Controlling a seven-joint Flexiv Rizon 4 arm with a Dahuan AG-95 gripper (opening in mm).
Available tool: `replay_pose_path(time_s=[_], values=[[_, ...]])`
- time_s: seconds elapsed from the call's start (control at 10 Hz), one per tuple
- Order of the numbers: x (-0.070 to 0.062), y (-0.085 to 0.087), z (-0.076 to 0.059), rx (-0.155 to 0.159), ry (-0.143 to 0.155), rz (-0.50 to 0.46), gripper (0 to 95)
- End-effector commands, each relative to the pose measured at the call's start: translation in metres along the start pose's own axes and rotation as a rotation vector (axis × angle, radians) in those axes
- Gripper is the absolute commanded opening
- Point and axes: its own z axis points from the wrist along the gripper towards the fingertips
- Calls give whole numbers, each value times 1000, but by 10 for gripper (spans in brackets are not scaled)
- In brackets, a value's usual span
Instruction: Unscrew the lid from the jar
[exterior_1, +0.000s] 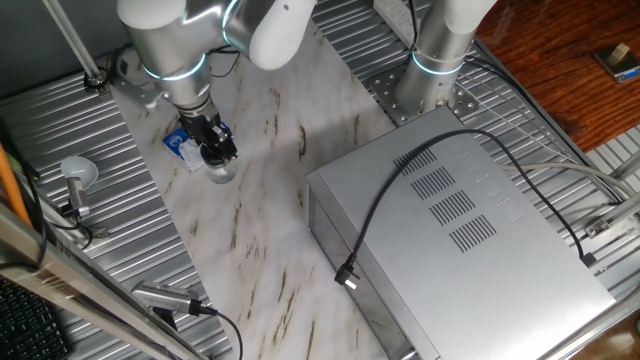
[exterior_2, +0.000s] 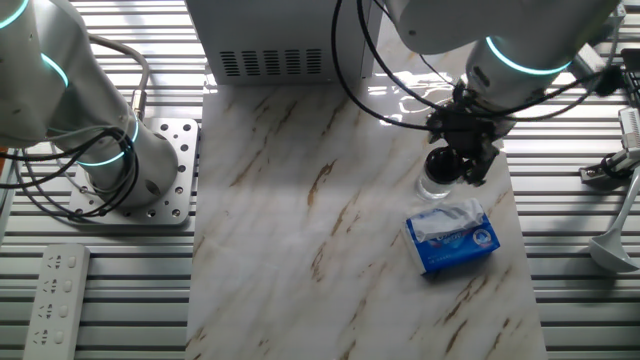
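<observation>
Left to right in the other fixed view: grey robot base, marble tabletop (exterior_2: 330, 240), then the two-finger black gripper (exterior_2: 447, 163) over the small clear cylindrical jar (exterior_2: 436, 186), blue-and-white flat packet (exterior_2: 452, 238) just beside. Fingers at the small round black screw cap lid (exterior_2: 441, 164); whether gripped, and seating, unclear. Step: prob. just before the unscrewing grip. Next needs fingers closed on the lid, then wrist rotation about the jar's axis w/o tipping. Jar upright, long axis vertical, lid up.

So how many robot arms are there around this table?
2. One arm reaches over the marble top, its gripper at the lid of the jar. A second arm stands by the grey metal box. Others may be out of view.
</observation>
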Motion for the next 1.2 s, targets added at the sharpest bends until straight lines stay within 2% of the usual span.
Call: replay_pose_path(time_s=[0.1, 0.5, 0.7, 0.9, 1.0, 1.2], values=[[0, -1, 0, -31, -3, 257, 570], [3, -5, -3, -34, -2, 271, 570], [3, -6, -3, -51, -8, 265, 570], [3, -6, -1, -49, -22, 249, 570], [3, -6, -1, -48, -27, 245, 760], [3, -6, -1, -44, -31, 235, 760]])
